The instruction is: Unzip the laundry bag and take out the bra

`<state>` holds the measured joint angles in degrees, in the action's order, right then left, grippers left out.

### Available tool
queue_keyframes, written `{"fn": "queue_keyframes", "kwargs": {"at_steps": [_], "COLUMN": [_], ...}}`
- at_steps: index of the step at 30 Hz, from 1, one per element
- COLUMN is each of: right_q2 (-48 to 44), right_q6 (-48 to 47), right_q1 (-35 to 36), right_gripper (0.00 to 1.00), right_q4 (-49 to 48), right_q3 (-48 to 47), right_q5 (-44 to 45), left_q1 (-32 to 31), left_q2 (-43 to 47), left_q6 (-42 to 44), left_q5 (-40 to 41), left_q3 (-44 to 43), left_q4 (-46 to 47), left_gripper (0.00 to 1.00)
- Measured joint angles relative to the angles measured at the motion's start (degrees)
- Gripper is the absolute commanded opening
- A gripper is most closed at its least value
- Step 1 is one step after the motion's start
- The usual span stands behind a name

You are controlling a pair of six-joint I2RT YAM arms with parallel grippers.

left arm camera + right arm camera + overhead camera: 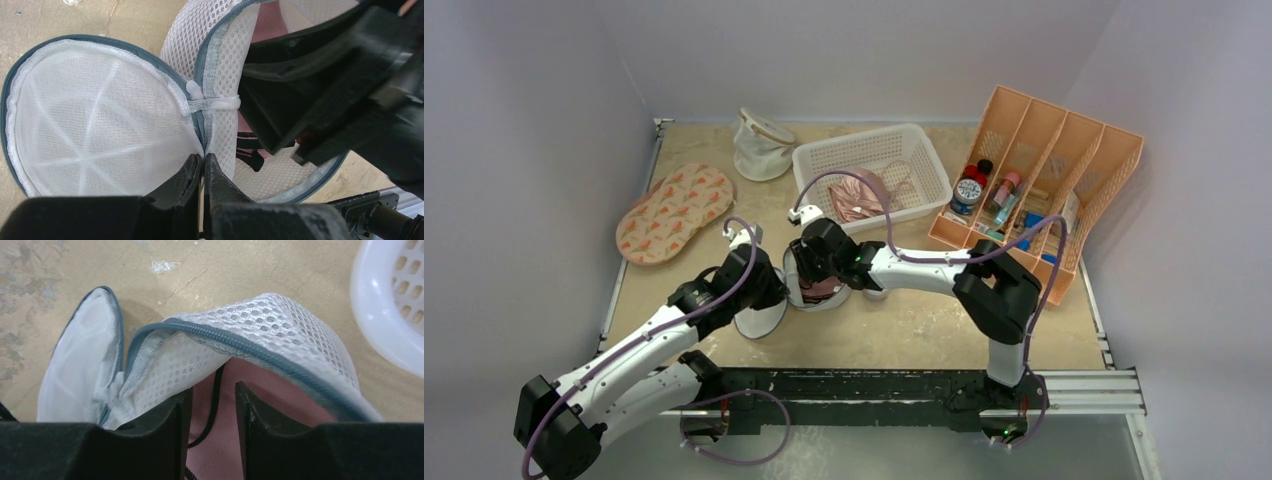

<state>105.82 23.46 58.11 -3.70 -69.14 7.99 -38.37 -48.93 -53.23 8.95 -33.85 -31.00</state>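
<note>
The laundry bag [816,290] lies mid-table, unzipped, with its round lid [760,318] flapped open to the left. In the left wrist view my left gripper [204,158] is shut on the bag's seam where the lid [95,120] hinges to the mesh wall [222,65]. The pink bra [280,390] lies inside the bag [260,320]. My right gripper [212,390] reaches into the opening, jaws partly open, with the bra's pink fabric and a thin black strap [216,390] between the fingers. In the top view the right gripper [814,262] covers most of the bag's mouth.
A white plastic basket [914,135] holding pink items stands behind the bag. An orange divided organiser [1049,150] with small bottles is at the right. A patterned oval pad [674,212] and a tan-rimmed mesh pouch [762,145] lie at the back left.
</note>
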Motion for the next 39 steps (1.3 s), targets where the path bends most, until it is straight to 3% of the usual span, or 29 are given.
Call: {"fn": "queue_keyframes", "kwargs": {"at_steps": [4, 11, 24, 39], "right_q2": [3.6, 5.6, -8.5, -19.1], "right_q6": [0.0, 0.2, 3.1, 4.5], "right_q1": [0.0, 0.0, 0.0, 0.0], "right_gripper": [0.37, 0.00, 0.00, 0.00], "right_q4": [-1.5, -2.8, -6.9, -7.3], "right_q3": [-0.4, -0.4, 5.9, 5.9], "right_q5": [-0.1, -0.2, -9.0, -10.3], "left_q1": [0.0, 0.0, 0.0, 0.0], "left_q2": [-0.2, -0.2, 0.0, 0.3], "left_q6": [0.0, -0.2, -0.2, -0.2], "left_q5": [0.0, 0.0, 0.0, 0.0], "left_q3": [0.0, 0.0, 0.0, 0.0], "left_q4": [0.0, -0.1, -0.4, -0.4], "left_gripper": [0.00, 0.00, 0.00, 0.00]}}
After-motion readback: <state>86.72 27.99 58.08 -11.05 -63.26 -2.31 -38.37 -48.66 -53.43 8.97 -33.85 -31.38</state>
